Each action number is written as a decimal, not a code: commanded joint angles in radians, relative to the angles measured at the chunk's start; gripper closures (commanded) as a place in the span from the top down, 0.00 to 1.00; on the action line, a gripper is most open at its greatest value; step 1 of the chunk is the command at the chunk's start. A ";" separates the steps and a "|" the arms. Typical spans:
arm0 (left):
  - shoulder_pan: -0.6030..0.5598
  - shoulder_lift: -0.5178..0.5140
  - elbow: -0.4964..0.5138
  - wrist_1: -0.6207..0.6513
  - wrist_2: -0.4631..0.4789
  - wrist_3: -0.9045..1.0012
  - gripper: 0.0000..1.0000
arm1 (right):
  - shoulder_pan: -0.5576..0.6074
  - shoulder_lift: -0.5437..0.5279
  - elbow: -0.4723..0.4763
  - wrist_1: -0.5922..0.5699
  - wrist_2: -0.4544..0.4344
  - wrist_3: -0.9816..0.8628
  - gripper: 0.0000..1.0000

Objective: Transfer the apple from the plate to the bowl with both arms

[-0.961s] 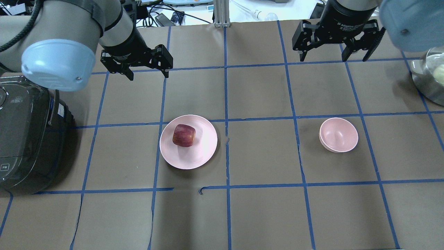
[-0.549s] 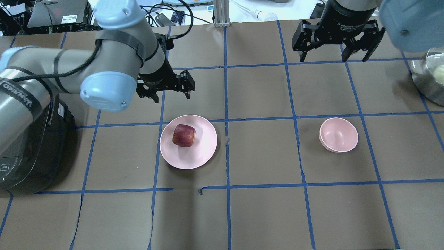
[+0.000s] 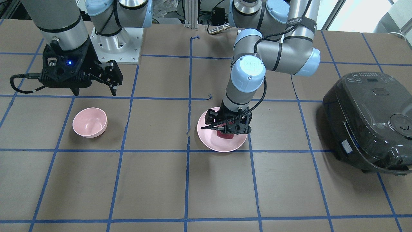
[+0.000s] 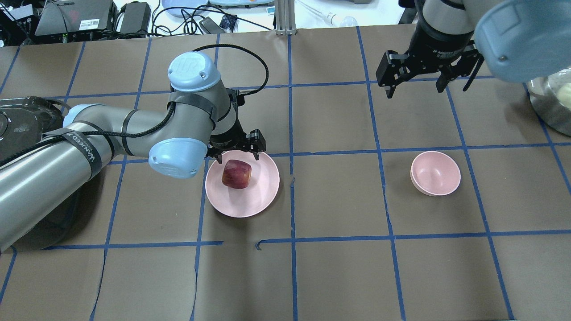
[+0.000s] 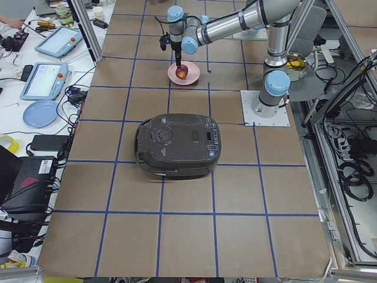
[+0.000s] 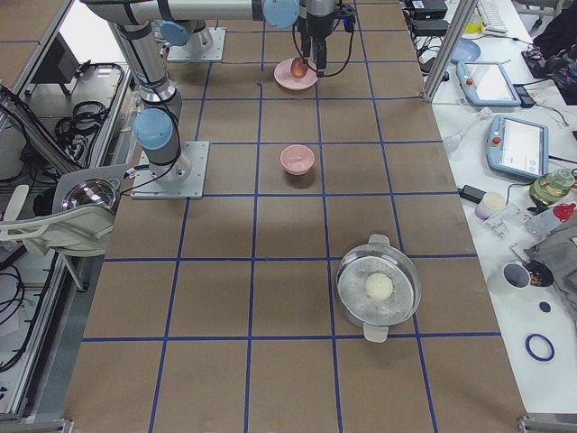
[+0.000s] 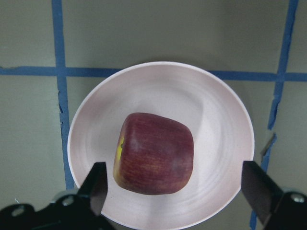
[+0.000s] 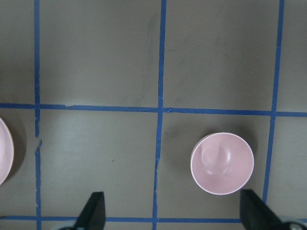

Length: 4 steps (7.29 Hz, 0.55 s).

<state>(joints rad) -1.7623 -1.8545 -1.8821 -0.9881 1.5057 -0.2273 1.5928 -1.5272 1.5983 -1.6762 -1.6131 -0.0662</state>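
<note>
The dark red apple (image 4: pixel 236 174) lies on the left part of the pale pink plate (image 4: pixel 263 187). My left gripper (image 4: pixel 237 157) is open and hangs over the apple. In the left wrist view its fingertips (image 7: pixel 96 184) stand wide on either side of the apple (image 7: pixel 153 160), above the plate (image 7: pixel 216 110). In the front view the gripper (image 3: pixel 229 127) hides most of the apple. The small deep pink bowl (image 4: pixel 435 173) stands empty to the right. My right gripper (image 4: pixel 428 82) is open, high behind the bowl (image 8: pixel 222 163).
A black rice cooker (image 4: pixel 18 129) stands at the table's left end, under my left arm. A steel pot with a glass lid (image 4: pixel 553 102) stands at the right edge. Blue tape lines grid the brown table cover.
My left arm has swung from the back left forward and down, and its open gripper now hangs over the apple. My right gripper has shifted slightly. Apple, plate and bowl have not moved.
</note>
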 commanded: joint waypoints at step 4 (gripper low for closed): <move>0.001 -0.049 -0.012 0.039 0.014 0.059 1.00 | -0.318 0.059 0.311 -0.242 0.027 -0.226 1.00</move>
<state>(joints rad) -1.7611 -1.9006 -1.8924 -0.9472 1.5104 -0.1753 1.3561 -1.4899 1.8416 -1.8491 -1.5977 -0.2182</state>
